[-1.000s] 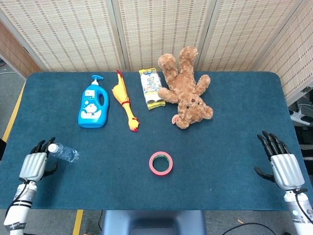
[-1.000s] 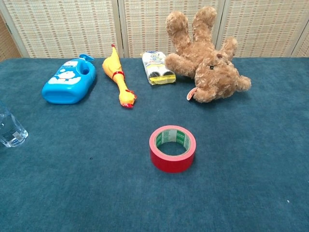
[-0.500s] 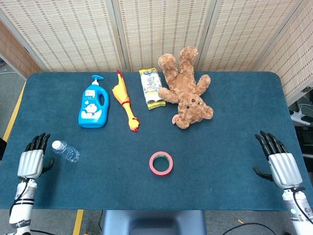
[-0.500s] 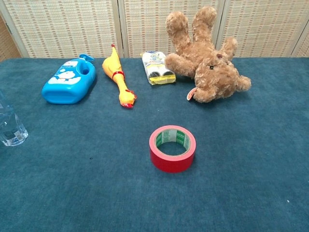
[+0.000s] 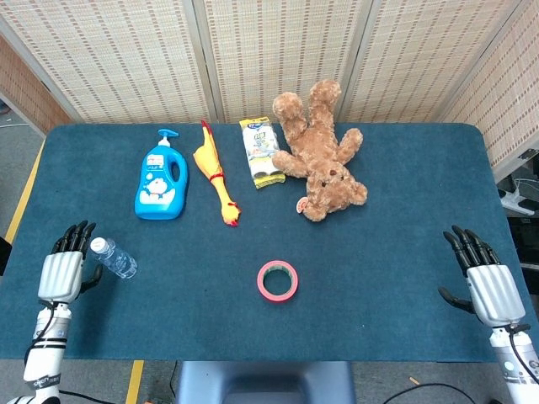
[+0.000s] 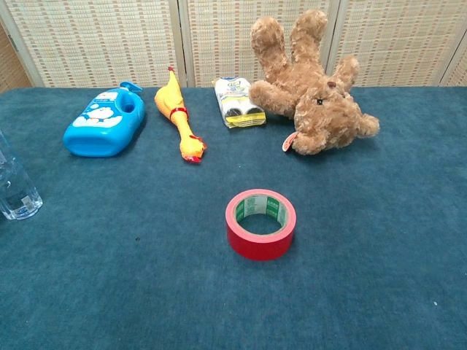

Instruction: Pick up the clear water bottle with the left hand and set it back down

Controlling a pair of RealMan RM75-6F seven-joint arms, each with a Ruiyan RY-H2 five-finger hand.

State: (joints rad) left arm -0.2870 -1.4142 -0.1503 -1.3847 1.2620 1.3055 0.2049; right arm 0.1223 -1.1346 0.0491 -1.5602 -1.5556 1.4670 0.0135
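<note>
The clear water bottle [image 5: 114, 260] with a white cap stands upright on the blue table near its left edge. Only its lower part [image 6: 16, 191] shows in the chest view, at the left border. My left hand [image 5: 62, 271] is just left of the bottle, fingers straight and spread, holding nothing. A narrow gap seems to separate the fingertips from the cap. My right hand [image 5: 489, 289] hovers at the table's right front corner, fingers apart and empty. Neither hand appears in the chest view.
Along the back lie a blue soap bottle [image 5: 159, 187], a yellow rubber chicken [image 5: 216, 185], a small packet [image 5: 263, 152] and a brown teddy bear [image 5: 323, 156]. A red tape roll [image 5: 277, 280] sits at front centre.
The left hand drew back from the bottle's cap to the left, then came slightly closer again. The bottle now stands straighter. The right hand barely shifted.
</note>
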